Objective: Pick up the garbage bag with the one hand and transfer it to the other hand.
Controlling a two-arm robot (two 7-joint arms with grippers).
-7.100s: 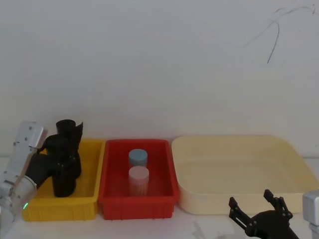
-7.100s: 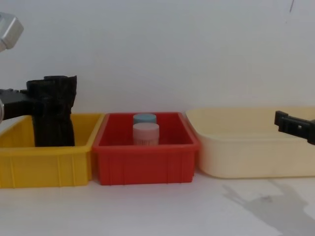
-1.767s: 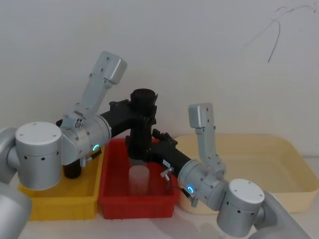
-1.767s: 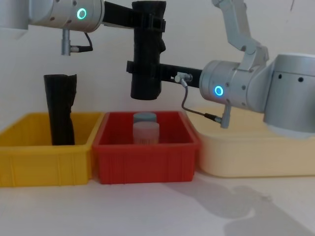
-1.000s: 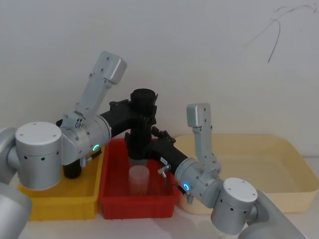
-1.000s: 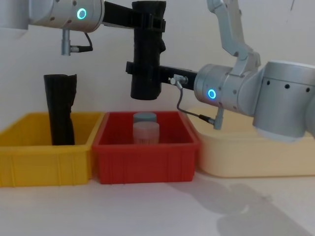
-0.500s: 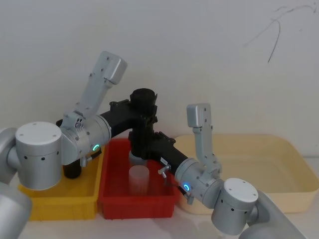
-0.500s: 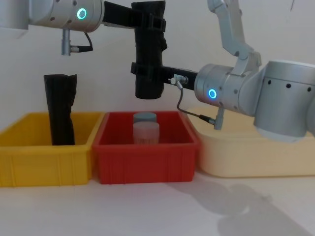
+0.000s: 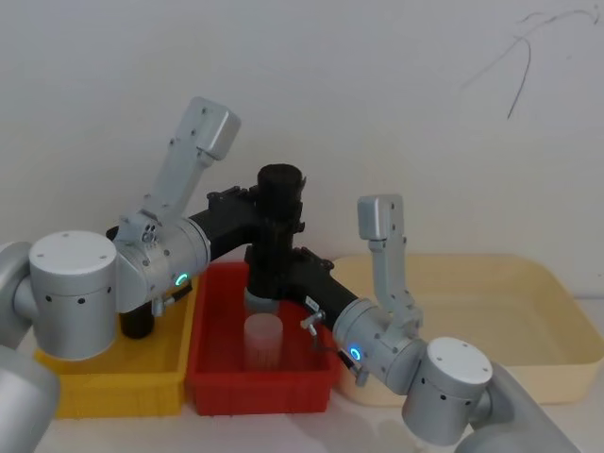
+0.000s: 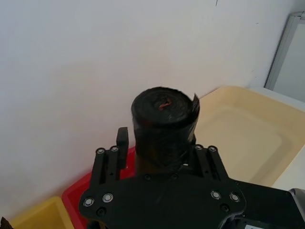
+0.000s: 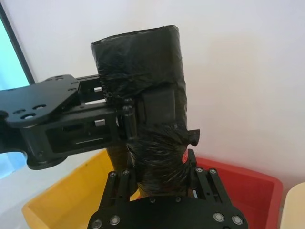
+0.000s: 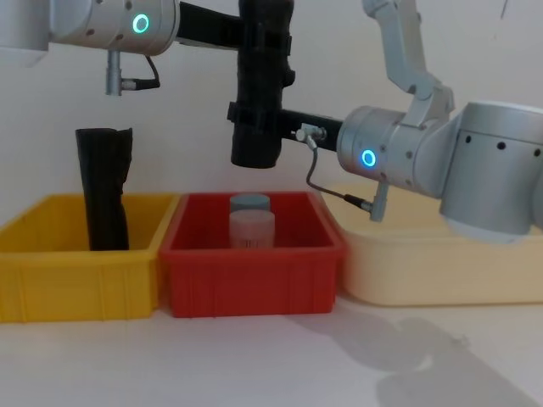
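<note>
When we inspected the station, the garbage bag (image 9: 280, 187) hung upright in the air above the red bin (image 9: 203, 332), well clear of the two jars (image 12: 252, 231) standing inside it. We found the right gripper (image 9: 272, 279) clamped across the lower body of the roll, its fingers pressed into the film. The left gripper (image 9: 276, 217) straddled the roll higher up. In the left wrist view, however, a sliver of wall showed between one of its fingers (image 10: 123, 143) and the plastic, so we judged that hand open and bearing none of the load. We assessed the roll as light for its bulk, smooth and probably slippery. It also looked soft enough to dent, as the wrap was creased and waisted at the height of the upper hand. In our judgement the sound hold was across the diameter on the firm middle or lower body, not on the loose flap (image 10: 195, 102) at the top edge. Several points could not be verified. The chest view cut off the top of the roll, the right gripper's own body hid the lower end in the right wrist view, and the far-side contact of either hand could not be made out.
</note>
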